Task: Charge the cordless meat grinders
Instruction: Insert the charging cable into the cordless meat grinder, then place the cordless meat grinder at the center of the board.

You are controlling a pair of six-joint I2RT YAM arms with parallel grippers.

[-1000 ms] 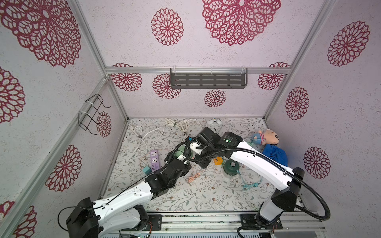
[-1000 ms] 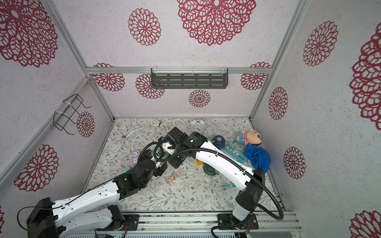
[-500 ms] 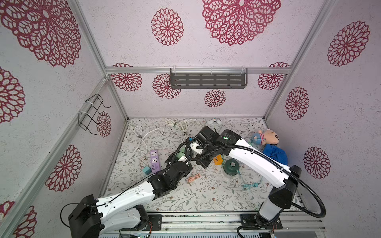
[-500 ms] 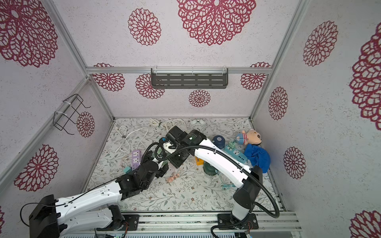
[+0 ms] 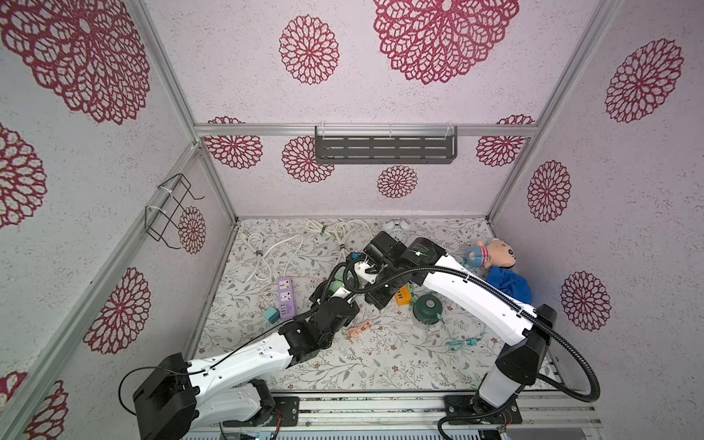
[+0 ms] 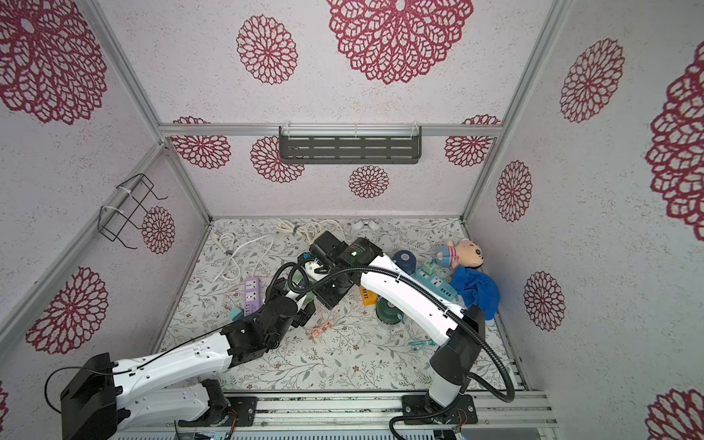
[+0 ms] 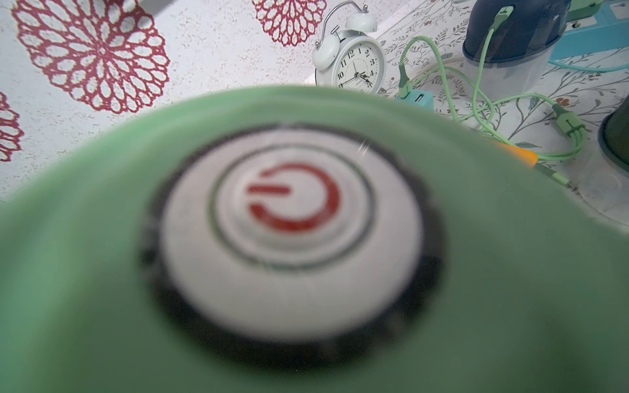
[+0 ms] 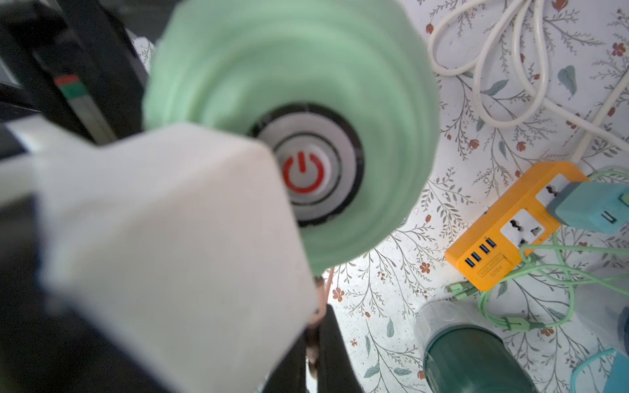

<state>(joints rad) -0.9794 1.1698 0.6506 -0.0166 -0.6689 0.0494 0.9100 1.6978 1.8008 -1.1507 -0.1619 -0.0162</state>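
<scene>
**Clerk:** Item 1, the mint green dome-topped grinder (image 8: 299, 78). Where is it?

**Checker:** Just beside the long orange power strip (image 8: 503, 234). It is tilted, and its red-marked button faces both wrist cameras.

**Clerk:** State of the left claw (image 5: 340, 293)?

**Checker:** The jaws themselves are hidden. They are set wide and the dome sits hard against that wrist's camera, so I judge them clasped round the body.

**Clerk:** And the right claw (image 8: 321, 320)?

**Checker:** Its black fingers are pressed together. A thin pink cable (image 8: 329, 279) runs from their tips toward the dome's edge. I cannot tell whether it is pinched.

**Clerk:** Any change over the last second?

**Checker:** Slight. Both arms have nudged and settled over the same spot beside the strip. Neither claw has altered, and the loose things lie as they did. I judge this to be the last settling, with the plug most likely seated already.

**Clerk:** Items 2 and 3?

**Checker:** The navy blue grinder (image 7: 510, 30) is near the strip but not touching it. A light green cable (image 7: 483, 61) ends at its dome. The dark green grinder (image 5: 427, 308) is just beside the strip, on the side away from item 1, and I cannot tell whether it is connected. 2 of 3 look served.
</scene>
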